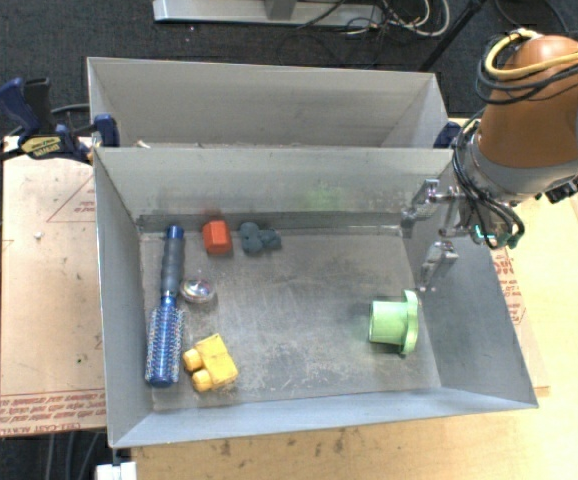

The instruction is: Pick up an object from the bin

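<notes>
**A:** Start at the near side. What's there?

**B:** A yellow block (210, 364) in the near-left corner, just beside the bristle end of a blue brush (166, 318). The brush lies lengthwise along the left wall. Both sit where the floor meets the sloping wall, probably because loose things slide into that crease.

**A:** And near-right?

**B:** A green cup (393, 323) on its side, with its flared end toward the right wall and bare floor around it. Nothing crowds it, so of the 6 things it looks the easiest to take (that's my judgement).

**A:** Further in?

**B:** A small silver disc (198, 291) beside the brush handle. Beyond that, an orange cube (216, 236) and a dark grey-blue lump (259, 238) sit close together against the far wall.

**A:** Where's the gripper?

**B:** The gripper (432, 230) hangs by the right wall of the bin (269, 183), just beyond the cup and apart from it. Its jaws are spread, with nothing between them.

**A:** Why spread?

**B:** Likely so they can drop either side of something. The cup is nearest, so I'd guess it's the candidate. But the jaws aren't round it, so I can't say for sure.

**A:** Any risk?

**B:** Lying on its side, the cup may roll if it's nudged. Closing across the flared end might hold better than across the round body.
</notes>
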